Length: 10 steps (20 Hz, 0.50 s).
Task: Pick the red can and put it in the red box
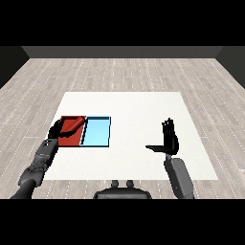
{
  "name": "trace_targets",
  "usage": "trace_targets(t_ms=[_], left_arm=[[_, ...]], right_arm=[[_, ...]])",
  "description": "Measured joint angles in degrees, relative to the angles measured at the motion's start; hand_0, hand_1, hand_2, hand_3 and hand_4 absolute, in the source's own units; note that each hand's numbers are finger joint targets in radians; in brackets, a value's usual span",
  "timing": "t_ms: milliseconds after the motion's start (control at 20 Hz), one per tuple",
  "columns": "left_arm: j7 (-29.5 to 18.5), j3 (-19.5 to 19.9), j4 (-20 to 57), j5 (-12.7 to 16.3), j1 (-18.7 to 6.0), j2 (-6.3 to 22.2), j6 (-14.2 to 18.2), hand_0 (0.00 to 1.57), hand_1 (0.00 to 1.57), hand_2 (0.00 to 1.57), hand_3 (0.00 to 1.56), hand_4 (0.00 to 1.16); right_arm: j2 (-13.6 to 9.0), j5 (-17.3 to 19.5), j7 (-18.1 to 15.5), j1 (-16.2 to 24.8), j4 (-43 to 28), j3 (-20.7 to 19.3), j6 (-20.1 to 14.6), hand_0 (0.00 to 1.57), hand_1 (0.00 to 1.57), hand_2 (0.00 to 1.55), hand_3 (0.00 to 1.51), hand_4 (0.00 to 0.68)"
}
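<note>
Left robot hand (58,131) over red tray (68,140), fingers curled round red can (72,124). Can tilted, long axis running roughly 2 to 8 o'clock, above tray's far edge. Left forearm reaching in from 7 o'clock. Right robot hand (169,139) raised above bare table (139,110), fingers straight toward 12 o'clock, thumb out toward 9 o'clock, holding nothing. Light blue tray (97,132) touching red tray at 3 o'clock.

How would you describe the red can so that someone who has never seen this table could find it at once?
Start at the white table and go to the two trays near its left edge. Over the red tray, beside the light blue tray, the left hand curls round the red can. It is the only thing held.
</note>
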Motion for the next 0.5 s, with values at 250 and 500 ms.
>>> trace_targets(t_ms=[250,500], left_arm=[[-13.7,8.17,-8.84,9.37,0.28,-3.69,-9.01,0.0,0.0,0.0,0.0,0.0],[-23.66,11.17,-18.86,15.58,3.14,-11.4,-17.64,0.0,0.0,0.0,0.0,0.0]], right_arm=[[-0.15,-0.31,-0.28,0.04,-0.34,0.22,1.07,0.0,0.0,0.0,0.0,0.0],[-1.11,0.44,-0.66,0.26,-0.03,0.65,2.24,0.0,0.0,0.0,0.0,0.0]])
